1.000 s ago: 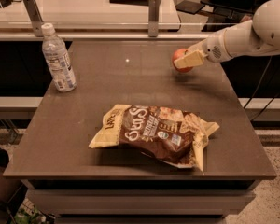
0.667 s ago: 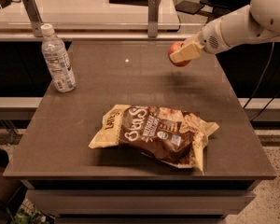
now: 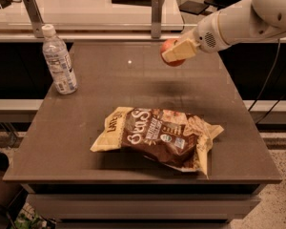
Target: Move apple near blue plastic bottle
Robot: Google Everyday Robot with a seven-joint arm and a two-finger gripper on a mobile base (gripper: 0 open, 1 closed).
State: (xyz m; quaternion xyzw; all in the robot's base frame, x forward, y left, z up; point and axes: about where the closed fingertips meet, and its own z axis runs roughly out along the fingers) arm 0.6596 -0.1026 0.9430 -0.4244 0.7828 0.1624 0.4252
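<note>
Arm: white, reached in from the upper right, sloping down-left.
Gripper [image 3: 177, 51]: aloft, upper centre of the view, fingers clamped on the apple [image 3: 167, 45].

tool [image 3: 175, 52]: has shifted left, farther in over the tabletop [image 3: 133, 94]
apple [image 3: 168, 45]: carried along, clamped in the tool
blue plastic bottle [image 3: 59, 61]: now closer to the tool

**Smooth plastics over a dull-sheened brown table [image 3: 86, 123]**
Above the table's far right edge, the gripper [image 3: 178, 51], of matt cream plastic, clasps a smooth-skinned apple [image 3: 166, 46]. The arm [image 3: 243, 18] has a glossy white shell. By the far left corner stands a clear ribbed plastic bottle [image 3: 59, 63], and near the front edge lies a crinkled, shiny chip bag [image 3: 157, 135].
</note>
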